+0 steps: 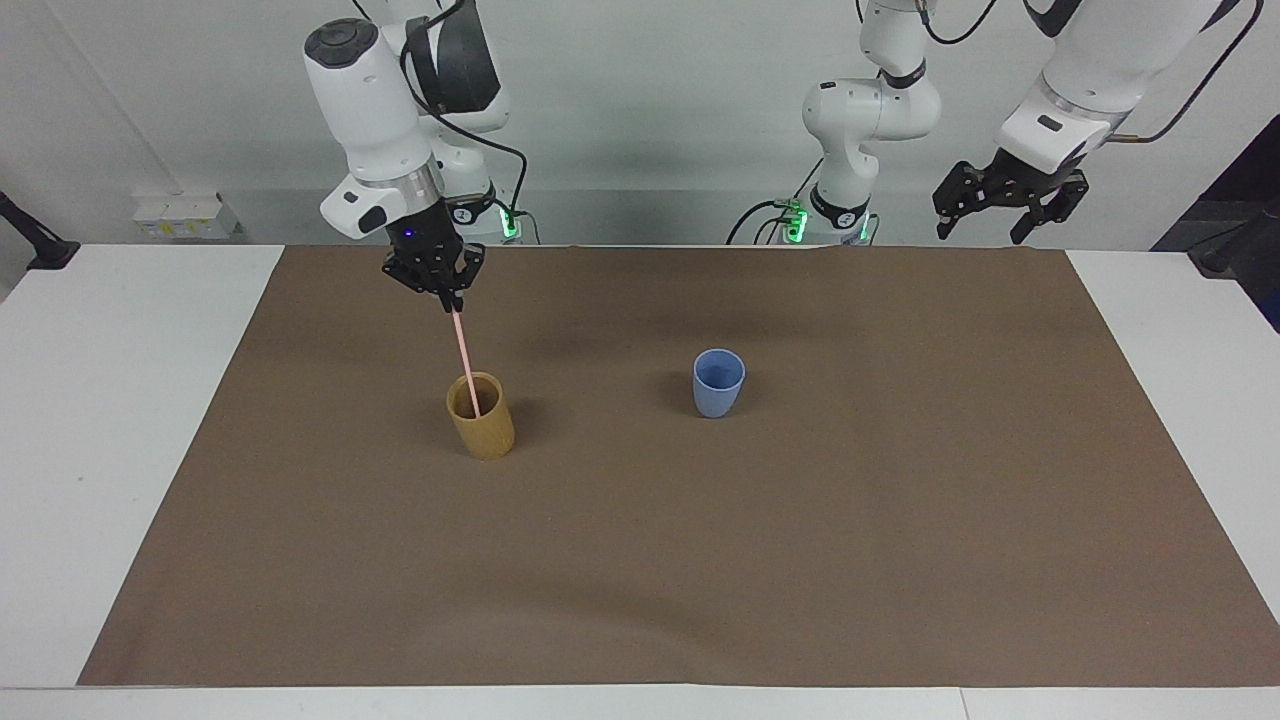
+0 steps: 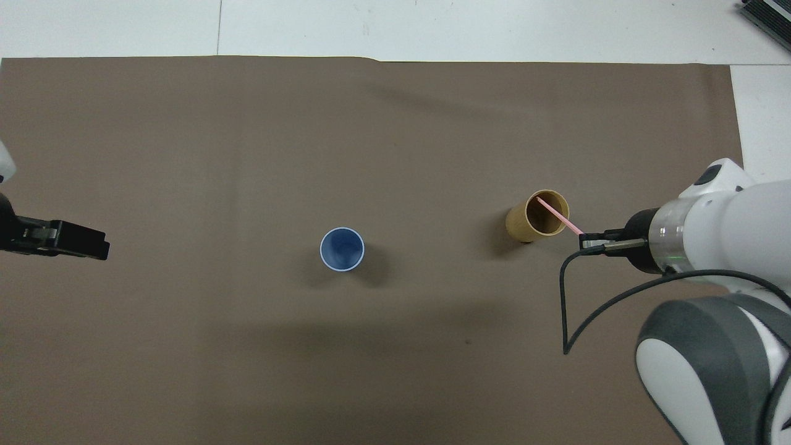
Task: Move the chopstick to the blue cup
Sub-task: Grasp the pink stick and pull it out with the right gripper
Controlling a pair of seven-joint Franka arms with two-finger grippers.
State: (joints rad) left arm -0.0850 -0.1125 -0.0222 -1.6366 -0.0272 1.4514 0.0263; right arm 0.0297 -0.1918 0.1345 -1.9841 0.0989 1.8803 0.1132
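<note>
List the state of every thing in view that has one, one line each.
chopstick: held at its top, tilted, lower end inside the tan cup.
tan cup: upright.
blue cup: upright, empty.
right gripper: shut on the chopstick, over the mat.
left gripper: open, waiting at its own end.
</note>
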